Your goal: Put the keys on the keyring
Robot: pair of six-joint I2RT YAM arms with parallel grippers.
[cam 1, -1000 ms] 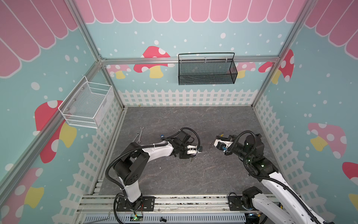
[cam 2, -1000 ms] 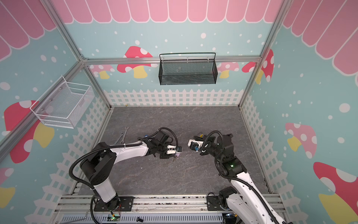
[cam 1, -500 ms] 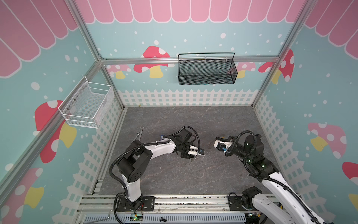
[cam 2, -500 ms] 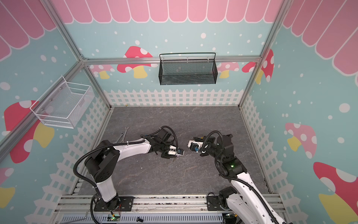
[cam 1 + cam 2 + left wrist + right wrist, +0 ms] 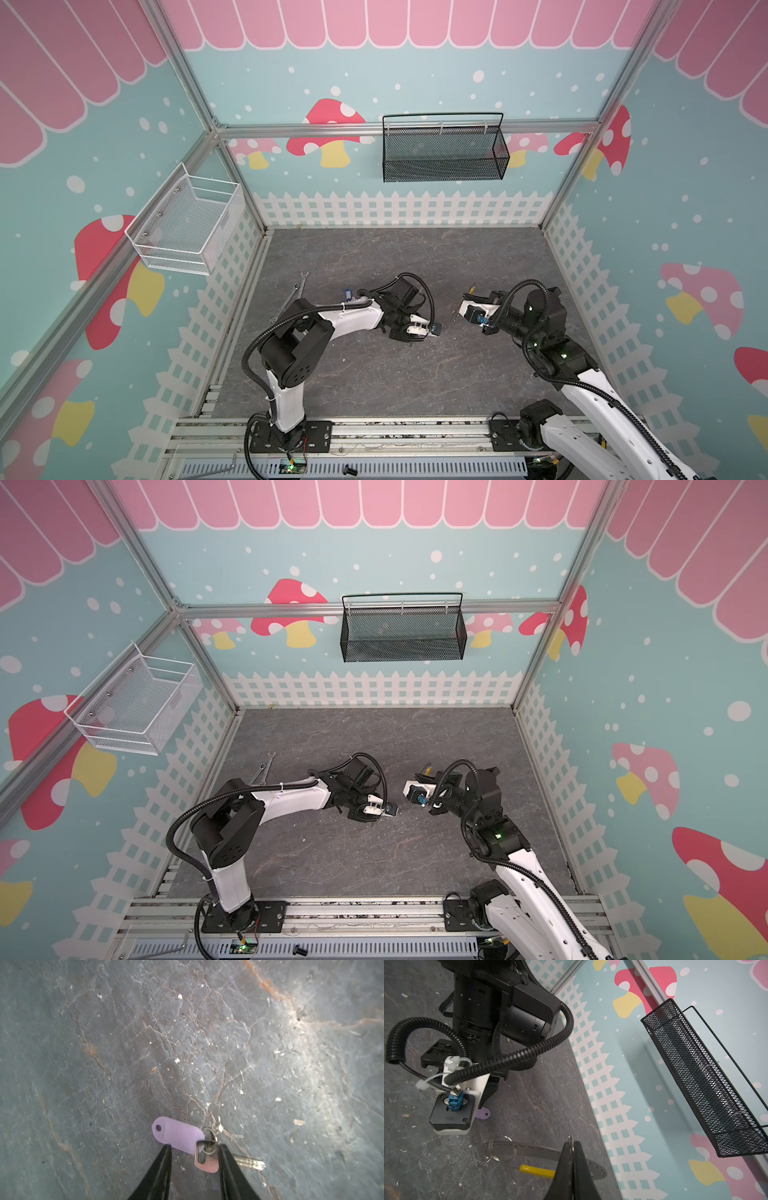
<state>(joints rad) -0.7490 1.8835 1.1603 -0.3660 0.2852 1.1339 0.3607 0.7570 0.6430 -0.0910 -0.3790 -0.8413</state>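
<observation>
**A:** Keyring, the thin dark wire hoop with a yellow plastic segment (image 5: pixel 536 1171): where is it?

**B:** Nipped in the right gripper (image 5: pixel 572 1145), whose black fingers are pressed together on the wire. A silver split ring (image 5: pixel 502 1148) shows by the hoop. Whether it is threaded on, I cannot tell.

**A:** And the keys?

**B:** One small silver key with a lilac plastic tag (image 5: pixel 182 1136) lies flat on the grey stone-patterned floor (image 5: pixel 187 1043). The left gripper (image 5: pixel 195 1146) is down over it, jaws partly apart, the key's head between the fingertips, not closed on it.

**A:** The other key?

**B:** A small blue item (image 5: pixel 348 294) lies behind the left forearm in a top view, too small to tell
</observation>
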